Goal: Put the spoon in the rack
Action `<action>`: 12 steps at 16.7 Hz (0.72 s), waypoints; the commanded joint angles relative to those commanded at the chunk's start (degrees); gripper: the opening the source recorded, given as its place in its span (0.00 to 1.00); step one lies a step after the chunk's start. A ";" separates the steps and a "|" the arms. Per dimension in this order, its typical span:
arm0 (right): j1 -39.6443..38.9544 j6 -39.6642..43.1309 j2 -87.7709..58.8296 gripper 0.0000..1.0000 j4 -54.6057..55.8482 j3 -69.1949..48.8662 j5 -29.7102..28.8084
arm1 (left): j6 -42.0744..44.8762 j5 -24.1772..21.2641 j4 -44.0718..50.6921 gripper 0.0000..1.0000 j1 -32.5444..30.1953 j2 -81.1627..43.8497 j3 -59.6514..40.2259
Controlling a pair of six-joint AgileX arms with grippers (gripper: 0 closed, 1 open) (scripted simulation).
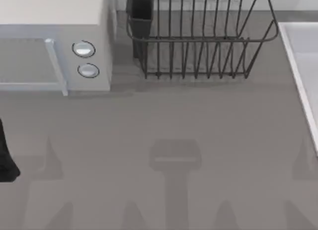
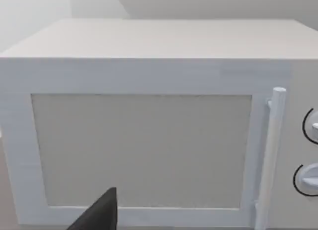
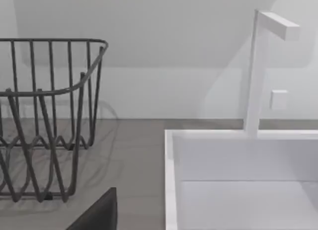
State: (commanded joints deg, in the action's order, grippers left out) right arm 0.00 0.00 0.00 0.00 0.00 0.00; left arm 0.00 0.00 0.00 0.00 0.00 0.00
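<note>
The dark wire dish rack [image 1: 201, 38] with a rectangular utensil cup [image 1: 141, 16] sits at the top view's upper centre, between the white microwave [image 1: 54, 41] with 2 knobs and the white sink [image 1: 303, 61]. The left arm [image 1: 6, 155] rests at the left edge; I cannot tell its grip.

bare table [image 1: 198, 120] in front, microwave [image 1: 49, 51] and rack [image 1: 198, 41] behind

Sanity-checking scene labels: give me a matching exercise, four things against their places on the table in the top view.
Things:
1. microwave
2. dish rack
3. utensil cup
4. sink

Places:
A. right edge of the table
B. far left
C. far side, middle to right
D. the rack's left corner

Pairs: 1-B, 2-C, 3-D, 4-A
</note>
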 joint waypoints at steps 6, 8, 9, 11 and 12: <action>0.81 5.66 -4.43 1.00 -4.04 -4.31 0.84 | 0.00 0.00 0.00 1.00 0.00 0.00 0.00; 2.17 11.75 -9.45 1.00 -8.37 -8.07 0.85 | 0.00 0.00 0.00 1.00 0.00 0.00 0.00; 2.98 15.57 -12.66 1.00 -10.94 -10.00 0.72 | 0.00 0.00 0.00 1.00 0.00 0.00 0.00; 4.67 24.70 -20.02 1.00 -16.40 -13.80 0.35 | 0.00 0.00 0.00 1.00 0.00 0.00 0.00; 5.55 29.67 -23.66 1.00 -18.91 -15.60 0.19 | 0.00 0.00 0.00 1.00 0.00 0.00 0.00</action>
State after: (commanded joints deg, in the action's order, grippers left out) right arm 5.55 29.67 -23.66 -18.91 -15.60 0.19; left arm 0.00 0.00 0.00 0.00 0.00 0.00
